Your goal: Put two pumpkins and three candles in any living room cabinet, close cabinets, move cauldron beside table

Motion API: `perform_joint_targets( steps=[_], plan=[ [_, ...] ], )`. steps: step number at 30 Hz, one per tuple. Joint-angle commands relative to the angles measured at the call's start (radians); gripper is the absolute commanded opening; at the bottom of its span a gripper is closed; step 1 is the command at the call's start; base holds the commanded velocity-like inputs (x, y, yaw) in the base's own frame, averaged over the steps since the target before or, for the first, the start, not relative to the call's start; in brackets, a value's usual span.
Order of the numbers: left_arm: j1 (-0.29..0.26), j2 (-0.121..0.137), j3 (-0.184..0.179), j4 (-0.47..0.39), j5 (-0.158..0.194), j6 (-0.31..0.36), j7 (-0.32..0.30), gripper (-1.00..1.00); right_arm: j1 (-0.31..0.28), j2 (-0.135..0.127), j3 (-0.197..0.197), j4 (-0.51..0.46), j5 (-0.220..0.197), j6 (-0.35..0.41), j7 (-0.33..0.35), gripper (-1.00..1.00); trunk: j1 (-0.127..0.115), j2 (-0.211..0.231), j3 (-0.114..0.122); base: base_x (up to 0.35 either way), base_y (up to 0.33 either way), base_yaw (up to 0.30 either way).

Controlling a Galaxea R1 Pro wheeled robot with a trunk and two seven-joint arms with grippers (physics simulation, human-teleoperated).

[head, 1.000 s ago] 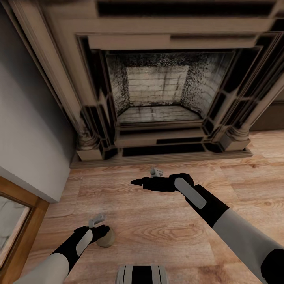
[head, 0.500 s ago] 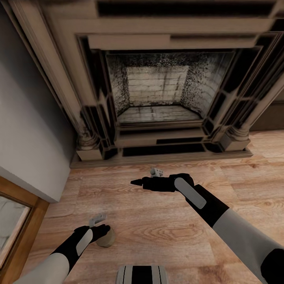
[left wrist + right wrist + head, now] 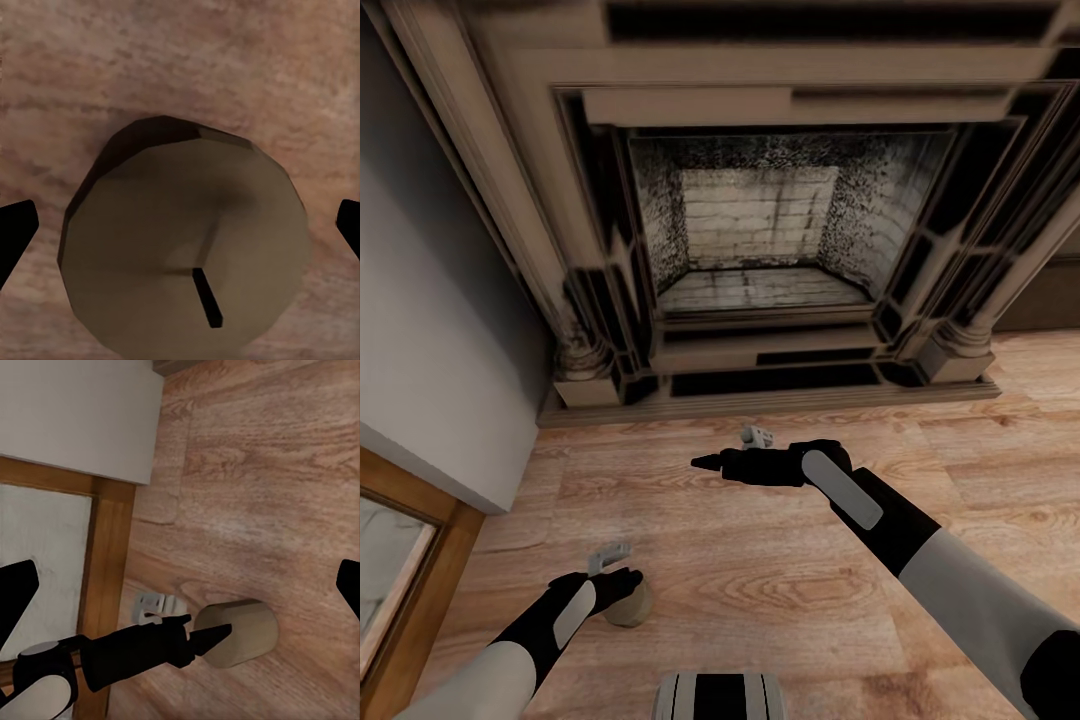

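Note:
One short beige-tan candle (image 3: 634, 606) stands on the wooden floor in the head view, at the lower left. My left gripper (image 3: 622, 585) hangs right over it, pointing down. In the left wrist view the candle's top (image 3: 150, 225) with its dark wick lies between the two black fingertips (image 3: 15, 232), which stand wide apart, so the left gripper (image 3: 180, 229) is open. My right gripper (image 3: 705, 463) is held out above the floor before the hearth, open and holding nothing. The right wrist view looks down on the candle (image 3: 244, 634) and the left gripper (image 3: 206, 637). Pumpkins, cabinet, cauldron and table are out of view.
A large stone fireplace (image 3: 760, 230) fills the wall ahead, its plinth at floor level. A grey wall (image 3: 440, 350) juts out at the left, with a wood-framed panel (image 3: 410, 560) below it. Wooden floor (image 3: 780, 590) stretches between my arms.

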Motion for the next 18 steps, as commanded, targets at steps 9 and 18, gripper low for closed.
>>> perform_joint_targets(
  steps=[9,18],
  plan=[
    [0.000,0.002,-0.007,-0.002,0.009,0.002,0.012,1.00,-0.001,-0.001,0.002,0.000,0.001,0.001,0.002,1.00,0.002,-0.001,-0.016,0.000,0.000,0.000],
    [0.000,0.000,-0.007,-0.001,0.009,0.002,0.014,1.00,-0.001,-0.002,0.002,-0.009,-0.005,0.001,0.005,1.00,0.002,-0.001,-0.016,0.000,0.000,0.000]
  ],
)
